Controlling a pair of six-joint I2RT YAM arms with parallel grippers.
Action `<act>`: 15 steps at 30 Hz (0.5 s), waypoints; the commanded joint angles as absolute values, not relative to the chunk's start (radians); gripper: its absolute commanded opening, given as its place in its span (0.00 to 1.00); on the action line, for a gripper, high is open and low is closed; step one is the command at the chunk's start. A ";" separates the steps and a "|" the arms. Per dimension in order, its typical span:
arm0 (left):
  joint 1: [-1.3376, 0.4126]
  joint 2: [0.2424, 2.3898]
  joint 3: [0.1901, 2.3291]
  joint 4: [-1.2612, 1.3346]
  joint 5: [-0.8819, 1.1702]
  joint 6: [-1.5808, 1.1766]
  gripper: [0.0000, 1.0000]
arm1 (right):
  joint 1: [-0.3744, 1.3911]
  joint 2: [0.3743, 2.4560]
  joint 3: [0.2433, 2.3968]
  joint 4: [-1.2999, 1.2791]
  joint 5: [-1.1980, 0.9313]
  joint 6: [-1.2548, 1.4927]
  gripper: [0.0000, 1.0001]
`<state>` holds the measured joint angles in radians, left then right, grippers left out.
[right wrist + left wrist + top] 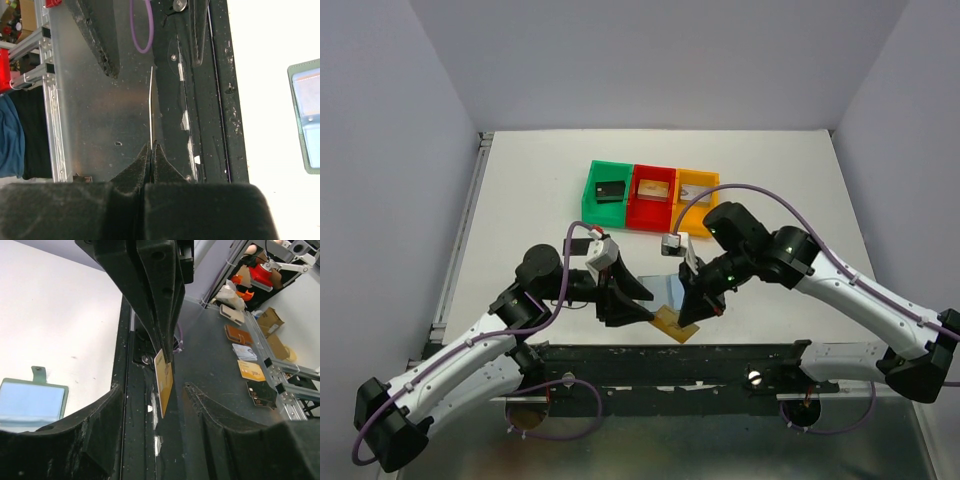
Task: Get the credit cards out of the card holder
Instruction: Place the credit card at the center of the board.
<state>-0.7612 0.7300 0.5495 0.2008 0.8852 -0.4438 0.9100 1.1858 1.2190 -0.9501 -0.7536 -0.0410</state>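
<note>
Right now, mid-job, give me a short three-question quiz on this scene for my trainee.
1. True or false: the right arm's fingers are pinched shut on the golden card.
2. Which bin holds the black card? A. green bin B. red bin C. yellow bin
3. Fill in: the card holder lies ____, with its light blue inside showing.

Key: 1 true; 2 A; 3 open.

We note white shells and black joints on left arm (450, 365) and right arm (865, 295), a purple cable (760, 188) along each, green lights (790, 243) on the right
</note>
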 commanded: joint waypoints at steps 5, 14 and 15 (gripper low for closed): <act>-0.788 0.769 0.532 0.291 0.936 -0.482 0.58 | 0.927 1.223 1.295 -0.986 -0.729 -0.063 0.00; -0.808 0.808 0.526 0.331 0.953 -0.495 0.34 | 0.936 1.233 1.313 -0.991 -0.724 -0.071 0.00; -0.807 0.808 0.526 0.333 0.954 -0.495 0.33 | 0.936 1.233 1.315 -0.992 -0.723 -0.072 0.00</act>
<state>-0.7979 0.8032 0.5308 0.2852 0.9138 -0.4942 0.9268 1.2278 1.2819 -0.9691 -0.7452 -0.0547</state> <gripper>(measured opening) 0.368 0.009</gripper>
